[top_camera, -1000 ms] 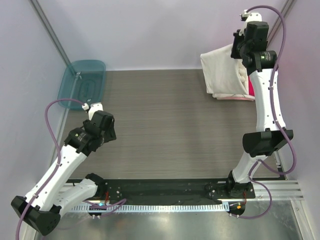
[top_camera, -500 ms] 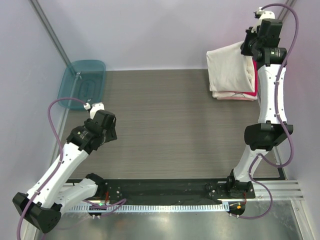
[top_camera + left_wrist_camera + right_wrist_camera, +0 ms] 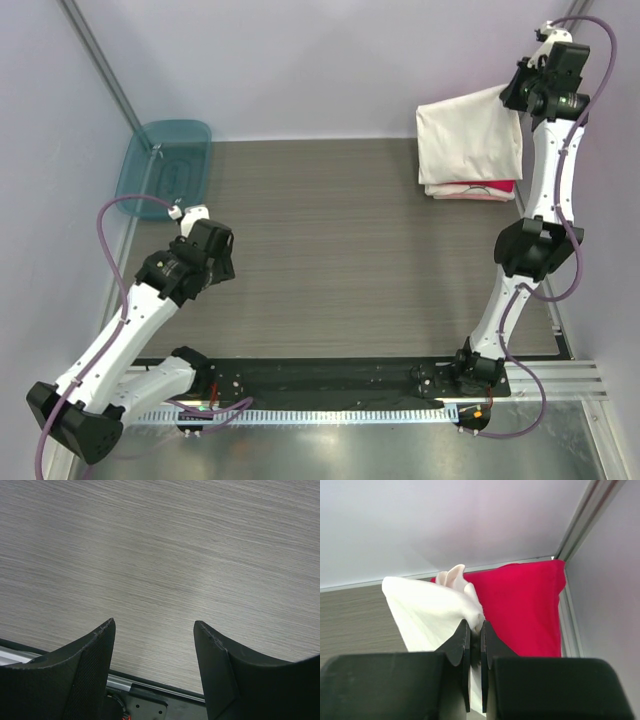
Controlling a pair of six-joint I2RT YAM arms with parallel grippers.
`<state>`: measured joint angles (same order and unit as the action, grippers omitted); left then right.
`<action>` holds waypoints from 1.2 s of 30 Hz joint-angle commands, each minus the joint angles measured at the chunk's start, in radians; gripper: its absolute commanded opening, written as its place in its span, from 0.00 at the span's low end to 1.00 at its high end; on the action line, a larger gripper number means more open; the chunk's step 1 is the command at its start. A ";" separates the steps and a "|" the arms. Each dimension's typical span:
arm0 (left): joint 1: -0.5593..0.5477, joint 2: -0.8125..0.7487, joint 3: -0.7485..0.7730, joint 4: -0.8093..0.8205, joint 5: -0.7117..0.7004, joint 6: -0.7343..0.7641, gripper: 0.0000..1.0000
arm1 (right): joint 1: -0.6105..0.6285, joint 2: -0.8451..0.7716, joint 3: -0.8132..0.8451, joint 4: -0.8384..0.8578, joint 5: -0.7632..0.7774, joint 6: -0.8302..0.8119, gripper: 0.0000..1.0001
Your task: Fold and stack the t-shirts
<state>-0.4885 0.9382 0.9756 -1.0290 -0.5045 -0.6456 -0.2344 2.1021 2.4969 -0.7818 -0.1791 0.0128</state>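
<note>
Right arm (image 3: 545,180): swings lower and further into the far right corner than a second ago, and the cloth it carries goes with it!
Cream tee (image 3: 468,135): stretched wider than before, one corner hoisted up, the rest draping down over the pile at the far right of the worktop (image 3: 330,250). No print in sight from here.
Right claw (image 3: 473,630): pressed together, pinching a bunched corner of the cream tee, held up off the worktop close to the back wall (image 3: 300,60).
Red tee (image 3: 525,605): flat underneath the cream one. The wrist view has it spread out to the right of the claw, running into the corner. From above only a thin red strip peeks out at the pile's near edge.
Pale edge (image 3: 450,192): a lighter layer shows along that same near edge, beside the red strip.
Left arm (image 3: 130,320): parked where it was, over the near left of the worktop.
Left claw (image 3: 153,625): spread, nothing between the fingers, bare wood grain below.
Tub (image 3: 165,165): teal, far left corner, well apart from the pile.
</note>
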 commanded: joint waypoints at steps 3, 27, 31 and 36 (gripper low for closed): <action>-0.002 0.011 0.002 0.021 -0.028 -0.008 0.65 | -0.049 0.044 0.057 0.160 -0.042 0.016 0.01; -0.007 0.071 0.009 0.003 -0.048 -0.023 0.65 | -0.097 0.369 0.030 0.628 0.013 0.061 0.01; -0.007 0.067 0.011 0.001 -0.052 -0.026 0.65 | -0.097 0.392 -0.027 0.673 0.090 0.094 0.02; -0.005 0.053 0.012 -0.002 -0.055 -0.026 0.65 | -0.097 0.336 -0.079 0.667 0.328 0.139 0.82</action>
<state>-0.4908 1.0100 0.9756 -1.0306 -0.5240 -0.6518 -0.3229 2.5069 2.4241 -0.2165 -0.0223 0.1139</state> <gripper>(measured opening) 0.650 0.739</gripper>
